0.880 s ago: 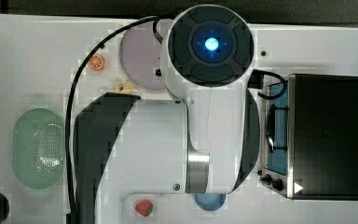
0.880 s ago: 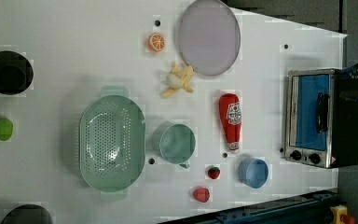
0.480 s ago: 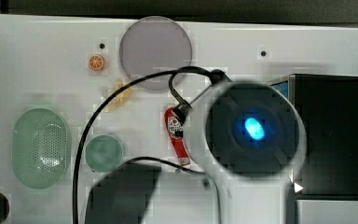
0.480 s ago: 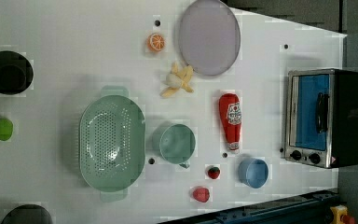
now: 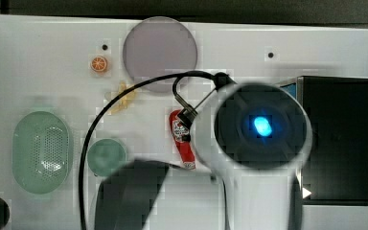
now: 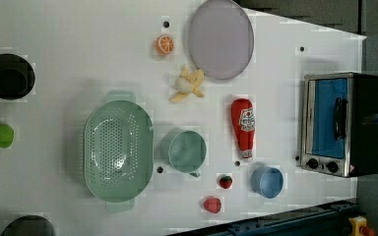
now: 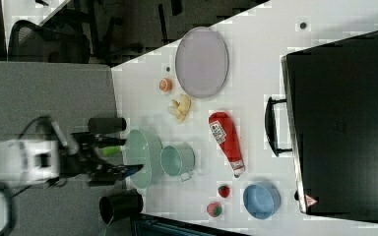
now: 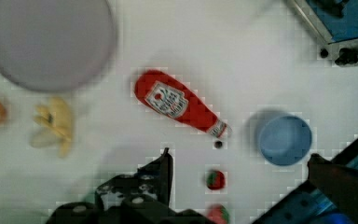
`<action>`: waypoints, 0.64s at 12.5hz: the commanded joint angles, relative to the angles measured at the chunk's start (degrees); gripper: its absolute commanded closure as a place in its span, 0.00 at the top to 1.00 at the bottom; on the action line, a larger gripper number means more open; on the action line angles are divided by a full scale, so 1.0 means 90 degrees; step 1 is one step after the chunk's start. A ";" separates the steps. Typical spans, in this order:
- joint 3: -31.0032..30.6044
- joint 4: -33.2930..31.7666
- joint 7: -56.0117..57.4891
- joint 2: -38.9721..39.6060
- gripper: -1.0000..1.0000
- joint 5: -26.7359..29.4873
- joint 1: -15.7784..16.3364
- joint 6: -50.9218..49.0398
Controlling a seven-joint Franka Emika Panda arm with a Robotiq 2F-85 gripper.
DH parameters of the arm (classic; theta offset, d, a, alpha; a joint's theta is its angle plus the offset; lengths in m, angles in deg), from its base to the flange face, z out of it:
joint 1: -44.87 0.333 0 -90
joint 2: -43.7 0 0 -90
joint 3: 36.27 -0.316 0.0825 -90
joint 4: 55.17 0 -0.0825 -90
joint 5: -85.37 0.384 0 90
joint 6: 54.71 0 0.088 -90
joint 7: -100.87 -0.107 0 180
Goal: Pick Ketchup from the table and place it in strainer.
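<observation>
Landmark: the Ketchup (image 6: 243,128), lying flat on the white table (image 6: 78,29). Entries run left to right across the left view.

Strainer (image 6: 118,150): well apart from the Ketchup, empty, with the green cup (image 6: 187,151) standing between the 2.

Peeled banana (image 6: 188,84) and orange slice (image 6: 165,44): beyond the bottle's fat end, apart from it. The grey plate (image 6: 221,38) sits near that same end.

Ketchup: untouched, cap toward the left view's bottom. 2 strawberries (image 6: 225,181) lie just past the cap; the blue bowl (image 6: 267,182) is near the cap too.

Toaster oven (image 6: 342,123): on the far side of the Ketchup from the strainer, near but not touching.

Gripper (image 8: 237,172): in the wrist view its 2 fingers (image 8: 164,170) are spread wide, nothing between them, hanging above the table off the cap end of the Ketchup.

Risks, as judged:
1. The bottle tapers; a grasp near the cap likely slips or tips. The fat body is the safer place.
2. Fingers not set across the bottle's long axis would push it rather than clamp it.
3. A descent at the cap end may knock the strawberries or the blue bowl.
4. A low carry toward the strainer could clip the green cup on the way.
</observation>
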 commanded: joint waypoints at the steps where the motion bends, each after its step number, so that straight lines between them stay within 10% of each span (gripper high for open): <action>1: -0.0134 -0.0449 0.1062 0.0762 1.00 -0.0023 0.0044 0.0119; 8: -0.0214 -0.1317 0.4271 0.1716 1.00 -0.0025 0.0188 0.2231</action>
